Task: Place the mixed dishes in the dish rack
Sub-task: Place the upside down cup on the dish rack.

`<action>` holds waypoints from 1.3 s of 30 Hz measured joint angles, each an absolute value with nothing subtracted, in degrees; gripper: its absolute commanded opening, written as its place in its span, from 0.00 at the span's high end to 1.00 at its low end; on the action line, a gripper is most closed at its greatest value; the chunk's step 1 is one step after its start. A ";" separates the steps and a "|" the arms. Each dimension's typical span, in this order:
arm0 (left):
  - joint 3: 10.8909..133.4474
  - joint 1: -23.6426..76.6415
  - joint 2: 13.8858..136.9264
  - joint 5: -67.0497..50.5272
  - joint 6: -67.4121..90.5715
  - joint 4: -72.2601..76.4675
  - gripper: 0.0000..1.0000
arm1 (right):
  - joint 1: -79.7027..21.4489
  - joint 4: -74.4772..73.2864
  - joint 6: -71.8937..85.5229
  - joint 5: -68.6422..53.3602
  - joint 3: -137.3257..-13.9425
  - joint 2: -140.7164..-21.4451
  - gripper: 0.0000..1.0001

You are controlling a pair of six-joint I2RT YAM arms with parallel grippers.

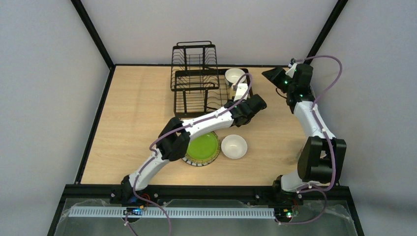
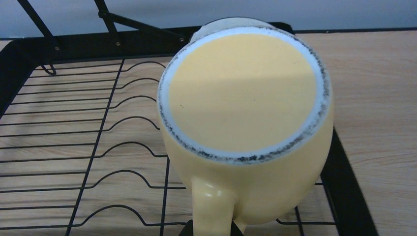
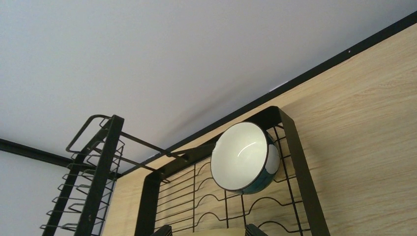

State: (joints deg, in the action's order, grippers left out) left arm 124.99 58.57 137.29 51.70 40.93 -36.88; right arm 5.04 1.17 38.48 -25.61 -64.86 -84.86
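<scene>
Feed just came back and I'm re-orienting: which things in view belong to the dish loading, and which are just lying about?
Job: dish rack; yellow mug, held by the left claw over the rack's tray; blue-outside bowl, in the rack; green plate; white bowl.
Lying about: white slotted strip and clear plastic sheet at the near edge.

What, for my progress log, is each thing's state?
Yellow mug: gripped by handle in left claw, base showing, over dish rack tray.
Blue-outside bowl: in the tray's far right corner.
White bowl: upright on table, unloaded.
Green plate: flat on table, unloaded.
Right claw: open, empty.
</scene>
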 measured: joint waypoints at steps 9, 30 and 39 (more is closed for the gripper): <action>124.99 55.79 139.55 51.64 40.82 -36.16 0.98 | 3.92 2.70 37.78 -25.58 -66.43 -89.38 0.15; 125.54 53.80 143.28 49.67 41.52 -34.72 0.98 | 3.40 3.86 36.58 -26.11 -67.05 -92.05 0.15; 125.64 52.93 143.83 49.25 43.31 -34.65 0.83 | 2.90 3.92 35.94 -26.15 -67.05 -93.45 0.15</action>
